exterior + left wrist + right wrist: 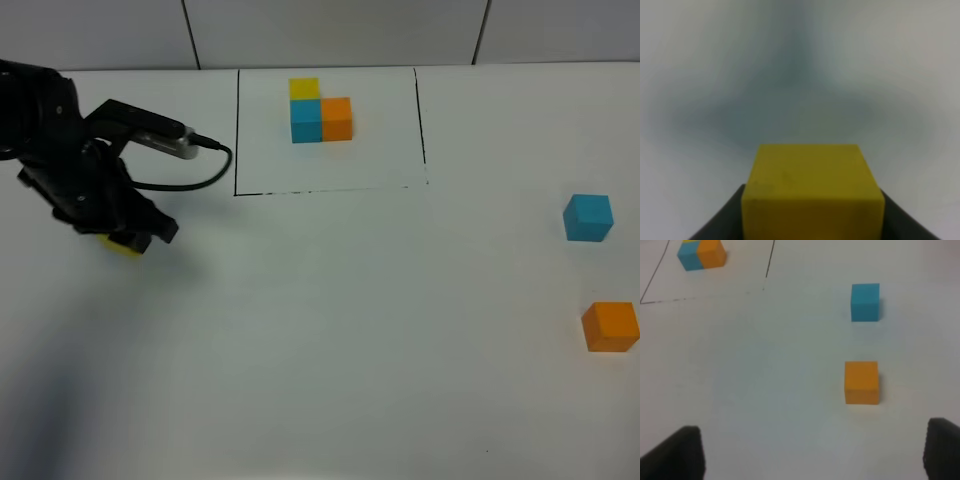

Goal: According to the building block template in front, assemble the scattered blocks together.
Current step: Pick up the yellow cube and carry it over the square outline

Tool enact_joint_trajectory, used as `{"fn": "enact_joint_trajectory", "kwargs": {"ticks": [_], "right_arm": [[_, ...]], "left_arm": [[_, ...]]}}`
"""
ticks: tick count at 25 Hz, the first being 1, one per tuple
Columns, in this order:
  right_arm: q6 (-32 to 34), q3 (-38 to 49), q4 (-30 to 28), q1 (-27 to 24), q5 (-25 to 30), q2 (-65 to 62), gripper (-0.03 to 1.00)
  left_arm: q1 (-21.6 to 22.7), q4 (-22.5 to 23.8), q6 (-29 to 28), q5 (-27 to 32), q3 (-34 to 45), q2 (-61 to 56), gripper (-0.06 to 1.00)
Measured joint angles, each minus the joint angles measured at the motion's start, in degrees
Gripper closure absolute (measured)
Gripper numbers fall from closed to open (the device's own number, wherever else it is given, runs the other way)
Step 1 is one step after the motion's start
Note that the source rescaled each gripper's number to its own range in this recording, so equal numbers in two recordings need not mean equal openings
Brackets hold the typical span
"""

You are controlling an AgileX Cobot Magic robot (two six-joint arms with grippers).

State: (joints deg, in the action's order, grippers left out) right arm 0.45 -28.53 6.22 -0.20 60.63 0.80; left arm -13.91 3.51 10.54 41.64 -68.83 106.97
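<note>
Yellow cube (812,192), equal-sided and so without a long axis, clamped square-on in the left gripper (132,236) at the left of the table (350,380), well apart from the template (320,112); blue cube (587,217) and orange cube (611,326) unjoined at right; right gripper (815,452) wide, empty; assembly judged barely begun.

no readable text, labels or numbers anywhere.
</note>
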Motion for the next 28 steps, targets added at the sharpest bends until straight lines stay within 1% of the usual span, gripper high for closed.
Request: {"fn": "enact_joint_trajectory", "kwargs": {"ticks": [2, 4, 8, 12, 15, 19, 25, 28], "right_arm": [[0.00, 0.00, 0.00, 0.00, 0.00, 0.00, 0.11], [0.00, 0.00, 0.00, 0.00, 0.00, 0.00, 0.11], [0.00, 0.00, 0.00, 0.00, 0.00, 0.00, 0.11], [0.00, 0.00, 0.00, 0.00, 0.00, 0.00, 0.11], [0.00, 0.00, 0.00, 0.00, 0.00, 0.00, 0.12], [0.00, 0.00, 0.00, 0.00, 0.00, 0.00, 0.12], [0.00, 0.00, 0.00, 0.00, 0.00, 0.00, 0.12], [0.00, 0.00, 0.00, 0.00, 0.00, 0.00, 0.12]], "left_arm": [[-3.27, 0.71, 5.54, 0.95, -2.90, 0.45, 0.93], [-6.64, 0.99, 9.24, 3.18, -7.06, 2.00, 0.93], [-11.94, 1.14, 13.58, 10.04, -17.10, 8.38, 0.93], [-15.88, 1.38, 16.86, 16.42, -27.79, 16.07, 0.93], [-18.12, 1.43, 20.03, 19.92, -35.52, 21.27, 0.93], [-20.47, 1.44, 27.17, 23.87, -42.22, 26.10, 0.93], [-21.47, 1.38, 34.05, 26.65, -49.58, 31.01, 0.93], [-21.49, 1.38, 36.49, 26.57, -52.18, 32.35, 0.93]]}}
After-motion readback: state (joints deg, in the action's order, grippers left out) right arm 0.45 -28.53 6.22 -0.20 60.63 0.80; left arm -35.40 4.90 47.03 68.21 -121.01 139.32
